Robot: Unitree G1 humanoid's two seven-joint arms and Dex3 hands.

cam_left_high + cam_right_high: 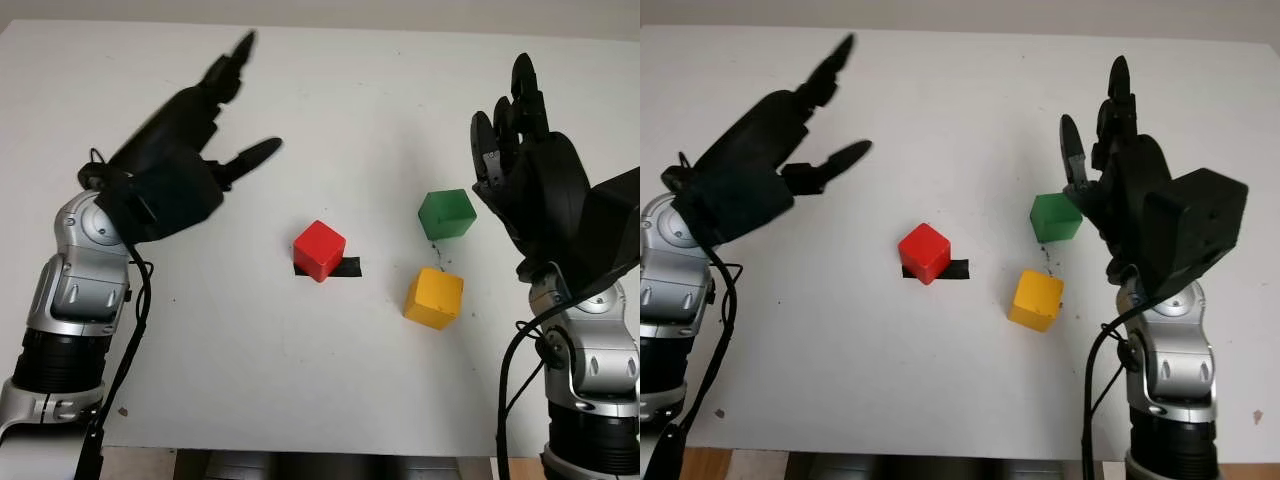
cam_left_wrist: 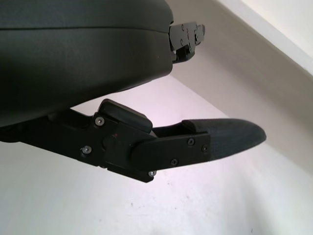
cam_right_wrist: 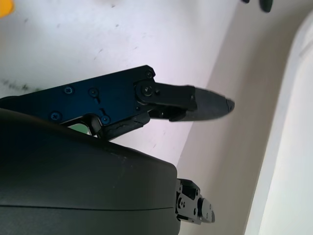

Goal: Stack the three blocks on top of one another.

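Matt white table (image 1: 300,380); smooth painted red block (image 1: 319,250), green block (image 1: 446,214), yellow block (image 1: 434,297); matt black plastic left hand (image 1: 190,150), right hand (image 1: 525,160).

Red block (image 1: 319,249), green block (image 1: 446,213), yellow block (image 1: 434,297) — white table (image 1: 330,120).
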